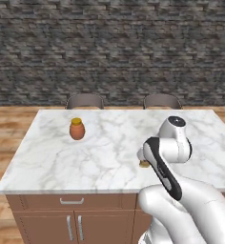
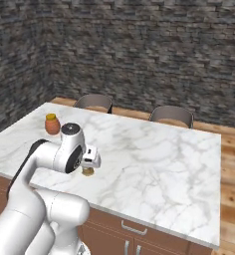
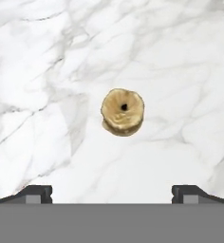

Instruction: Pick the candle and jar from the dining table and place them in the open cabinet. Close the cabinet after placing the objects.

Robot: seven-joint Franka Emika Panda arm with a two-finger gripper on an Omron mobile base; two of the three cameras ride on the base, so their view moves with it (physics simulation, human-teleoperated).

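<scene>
The candle (image 3: 123,111), a squat tan-gold spool, stands on the white marble dining table (image 1: 47,157) near its front edge. My gripper (image 3: 112,192) hangs straight above it, open, with its two fingertips (image 3: 35,192) wide apart and nothing between them. In the right base view the gripper (image 2: 89,159) sits just over the candle (image 2: 88,172) without touching it. From the left base view, the arm hides little of the candle (image 1: 144,164). The jar and the cabinet are out of the hand view.
A small orange pot with a yellow lid (image 1: 76,128) stands at the table's far left. Two grey chairs (image 1: 85,101) (image 1: 161,101) are tucked behind the far edge, before a dark brick wall. Brown doors with silver handles (image 1: 71,201) run under the tabletop.
</scene>
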